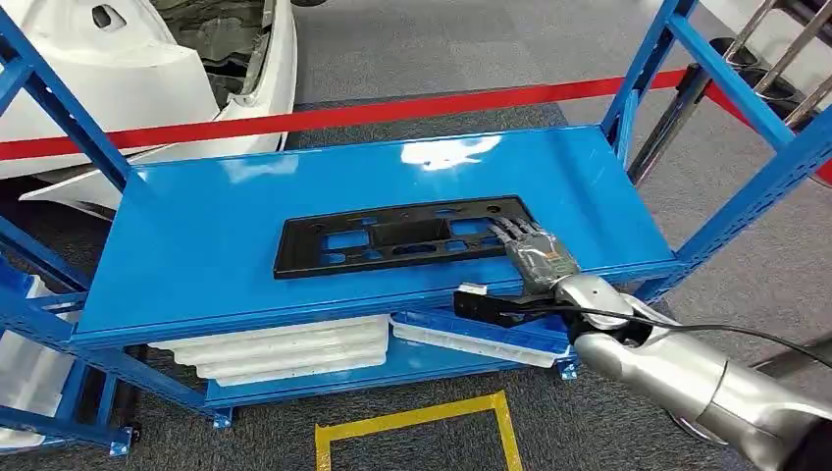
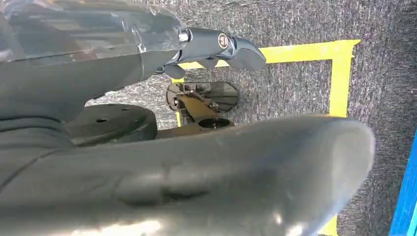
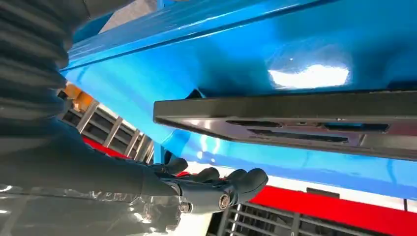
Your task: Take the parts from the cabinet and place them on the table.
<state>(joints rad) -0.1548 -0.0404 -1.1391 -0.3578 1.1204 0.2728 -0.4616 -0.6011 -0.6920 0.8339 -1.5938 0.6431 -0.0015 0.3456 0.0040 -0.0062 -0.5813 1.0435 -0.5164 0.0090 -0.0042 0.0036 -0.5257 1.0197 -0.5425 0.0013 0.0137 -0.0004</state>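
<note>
part: black flat plastic panel (image 1: 402,235) with rectangular cut-outs, lying flat on the top shelf (image 1: 216,235) of the blue rack, long side across, nearer the front edge than the back; seen edge-on in the right wrist view (image 3: 295,118)
right hand: right hand (image 1: 535,250) reaches in over the shelf's front right part, dark fingers (image 1: 512,232) laid on the panel's right end near its front corner
right fingers: stretched out fairly straight and close together, not wrapped round the panel; right wrist view shows fingers (image 3: 231,184) slightly curled with nothing between them; touch vs. just above, can't tell for sure
right arm: silver forearm (image 1: 677,378) comes from lower right, black cable running along it
left hand: left hand (image 2: 196,172) hangs low, pointed at the floor, thick grey thumb close to the camera, one dark finger (image 2: 221,46) extended; holds nothing seen, open or closed can't tell
lower shelf: white trays (image 1: 285,348) stacked on the left, a blue-and-white flat tray (image 1: 471,339) on the right
floor: grey carpet, yellow tape square (image 1: 417,427) in front of the rack
behind rack: red barrier tape (image 1: 392,110) stretched across, white car body part (image 1: 128,69) at back left
</note>
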